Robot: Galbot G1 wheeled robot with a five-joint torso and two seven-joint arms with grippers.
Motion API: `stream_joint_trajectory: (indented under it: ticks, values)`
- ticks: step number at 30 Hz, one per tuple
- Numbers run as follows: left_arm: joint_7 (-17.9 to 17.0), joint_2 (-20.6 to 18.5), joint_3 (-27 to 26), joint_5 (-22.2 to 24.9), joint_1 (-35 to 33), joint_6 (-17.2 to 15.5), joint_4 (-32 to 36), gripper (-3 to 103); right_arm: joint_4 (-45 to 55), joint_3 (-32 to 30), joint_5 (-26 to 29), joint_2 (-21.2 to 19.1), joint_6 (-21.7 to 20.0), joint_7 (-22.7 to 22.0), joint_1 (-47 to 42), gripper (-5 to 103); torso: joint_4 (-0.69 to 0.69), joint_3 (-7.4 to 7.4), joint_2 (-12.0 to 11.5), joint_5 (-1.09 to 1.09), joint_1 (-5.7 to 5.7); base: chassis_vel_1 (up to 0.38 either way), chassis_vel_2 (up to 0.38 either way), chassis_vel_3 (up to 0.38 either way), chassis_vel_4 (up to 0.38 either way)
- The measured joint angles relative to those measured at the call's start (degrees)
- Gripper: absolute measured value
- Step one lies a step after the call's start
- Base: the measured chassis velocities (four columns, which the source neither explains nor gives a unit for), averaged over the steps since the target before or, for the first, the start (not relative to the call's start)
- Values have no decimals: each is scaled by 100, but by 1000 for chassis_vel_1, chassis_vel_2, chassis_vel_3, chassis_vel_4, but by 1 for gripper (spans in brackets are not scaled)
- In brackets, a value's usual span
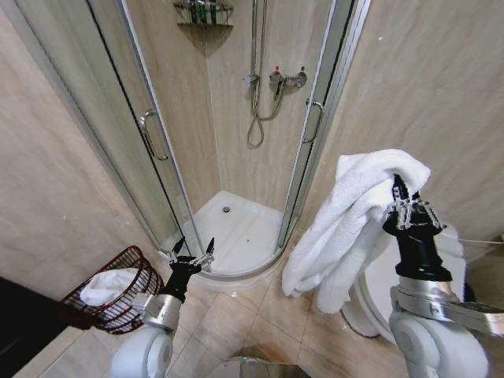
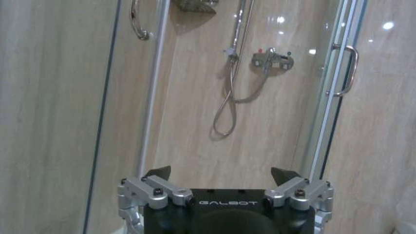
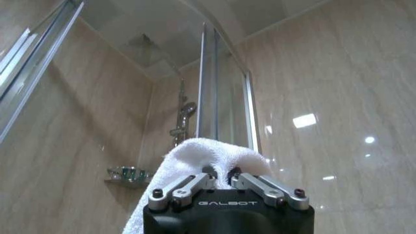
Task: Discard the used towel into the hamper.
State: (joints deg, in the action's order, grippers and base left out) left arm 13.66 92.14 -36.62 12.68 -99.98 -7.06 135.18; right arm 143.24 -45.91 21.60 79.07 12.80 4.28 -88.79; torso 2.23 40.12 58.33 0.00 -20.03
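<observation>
Two pincers are up, but one carries the load: the right pincer (image 1: pixel 400 191), raised at the right side, is clamped on a fold near the top of the white towel (image 1: pixel 346 228). From the right wrist view the fingers (image 3: pixel 195 183) sit drawn together with the towel's (image 3: pixel 201 156) terry bunched between them. The cloth drapes down and toward the left from that grip, its long axis running roughly vertical, loose ends hanging clear above the tiled floor (image 1: pixel 244 327), just in front of the shower enclosure's (image 1: pixel 236 157) curved glass edge.

Across the floor, the left pincer (image 1: pixel 193 253) hovers low with its jaws apart and nothing between them, just beside the hamper (image 1: pixel 126 311). That dark wire basket stands on the floor at the lower left, mouth opening upward, with some white cloth (image 1: pixel 106 285) already lying inside.

By my reckoning this is the carrying step: the towel is lifted but well apart from the hamper. The next move calls for swinging the right arm across and down until the hanging end is over the basket's mouth, then letting go.
</observation>
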Motion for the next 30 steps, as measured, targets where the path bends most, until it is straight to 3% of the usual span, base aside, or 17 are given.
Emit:
stream_joint_trajectory:
  ticks: [30]
  values:
    - [0,0,0,0,0,0,0,100,0,63,-76,3,47,-10,-61,8,0,453,819,0,-366,0,0,0,0]
